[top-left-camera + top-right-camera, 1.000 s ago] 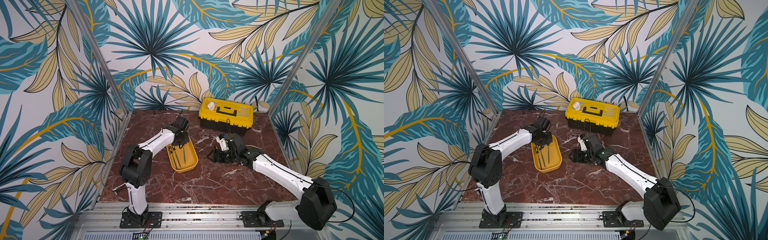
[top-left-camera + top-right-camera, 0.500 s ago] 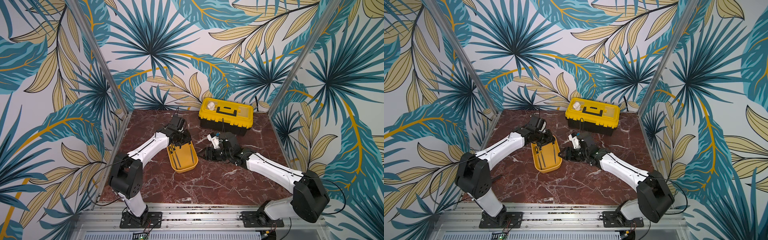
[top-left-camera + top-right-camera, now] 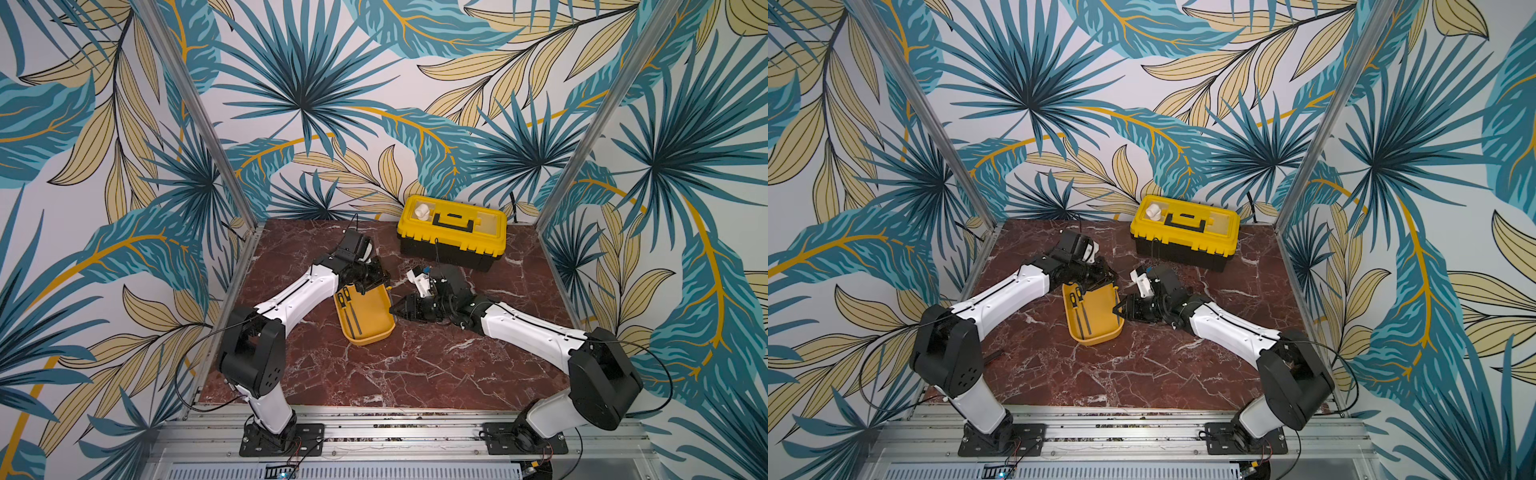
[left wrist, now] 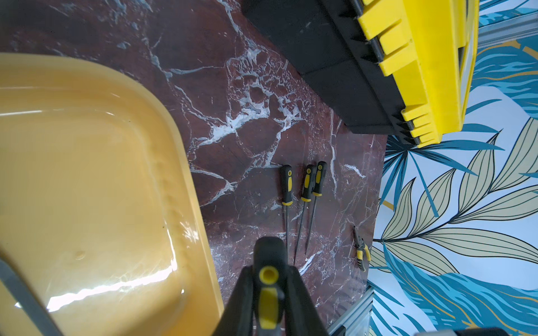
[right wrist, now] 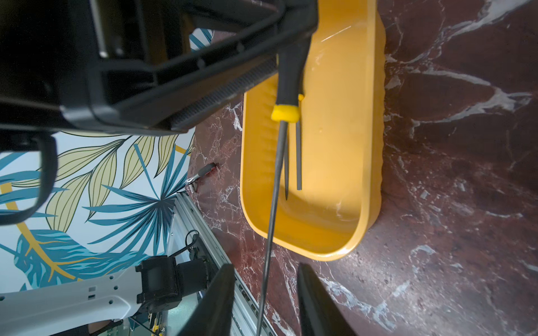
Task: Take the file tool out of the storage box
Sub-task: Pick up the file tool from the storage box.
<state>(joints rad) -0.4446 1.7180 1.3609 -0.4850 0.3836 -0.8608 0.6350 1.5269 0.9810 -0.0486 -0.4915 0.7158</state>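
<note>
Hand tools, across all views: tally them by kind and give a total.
Files: 6 (3 on the table, 2 in the storage box, 1 in the left claw)
Pliers: 1
Ratchet wrench: 1
Total: 8

In the right wrist view the file tool (image 5: 276, 163) has its handle end hidden behind the left gripper (image 5: 294, 37), and its tip runs off the picture's edge between the fingers of the right gripper (image 5: 265, 293). The left wrist view cuts off the storage box (image 4: 186, 163).
</note>
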